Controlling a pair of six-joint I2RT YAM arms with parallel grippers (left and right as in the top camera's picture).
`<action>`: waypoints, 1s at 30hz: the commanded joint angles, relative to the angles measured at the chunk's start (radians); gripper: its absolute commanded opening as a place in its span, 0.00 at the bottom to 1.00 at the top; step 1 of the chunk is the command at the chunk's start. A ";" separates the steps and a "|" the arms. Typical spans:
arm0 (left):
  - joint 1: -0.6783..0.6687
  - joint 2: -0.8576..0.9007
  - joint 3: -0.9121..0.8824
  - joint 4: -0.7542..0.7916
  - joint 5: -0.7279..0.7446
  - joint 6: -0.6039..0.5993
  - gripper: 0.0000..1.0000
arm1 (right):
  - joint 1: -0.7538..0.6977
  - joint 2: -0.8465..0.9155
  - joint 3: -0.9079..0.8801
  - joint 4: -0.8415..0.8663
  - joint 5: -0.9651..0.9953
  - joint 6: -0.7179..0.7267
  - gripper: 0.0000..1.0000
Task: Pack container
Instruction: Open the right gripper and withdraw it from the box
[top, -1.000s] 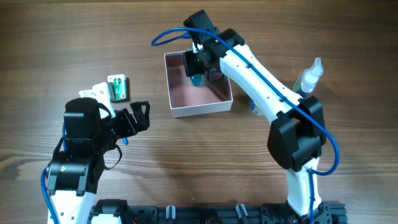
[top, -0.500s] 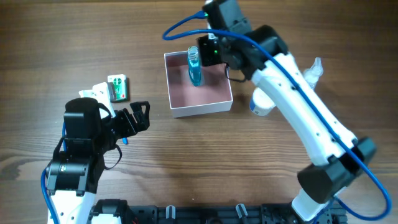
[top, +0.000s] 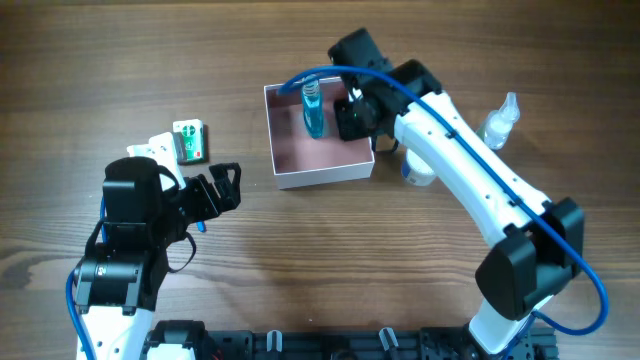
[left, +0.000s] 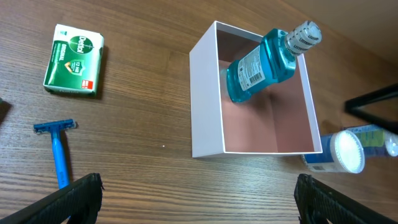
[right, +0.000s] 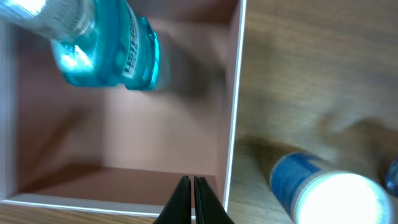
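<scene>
The container (top: 325, 155) is a white-walled square box with a pink inside, at the middle back of the table. A blue mouthwash bottle (top: 313, 112) stands upright in it, cap up. My right gripper (top: 352, 115) hovers over the container's right side, shut with nothing in it. In the right wrist view its tips (right: 191, 182) meet above the pink floor (right: 149, 130), apart from the bottle (right: 112, 56). My left gripper (top: 228, 188) stands wide open near the front left, empty. Its view shows the container (left: 206, 93) and bottle (left: 261, 65) ahead of its gripper (left: 199, 199).
A green soap box (top: 189, 140) and a white box (top: 152, 148) lie at the left. A blue razor (left: 59, 152) lies near my left gripper. A blue-and-white bottle (top: 418, 170) lies just right of the container, and a clear spray bottle (top: 500, 120) stands further right.
My right gripper let go of the blue bottle in the container, shut empty, and swung from the bottle to the container's right side. The left arm has not moved.
</scene>
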 joint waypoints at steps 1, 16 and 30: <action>-0.006 0.000 0.021 0.000 0.019 -0.002 1.00 | 0.001 0.021 -0.089 0.049 -0.055 0.012 0.04; -0.006 0.000 0.021 -0.002 0.019 -0.002 1.00 | 0.001 0.021 -0.214 0.125 -0.116 0.005 0.04; -0.006 0.000 0.021 -0.004 0.019 -0.002 0.99 | 0.002 0.021 -0.214 0.030 -0.235 0.031 0.04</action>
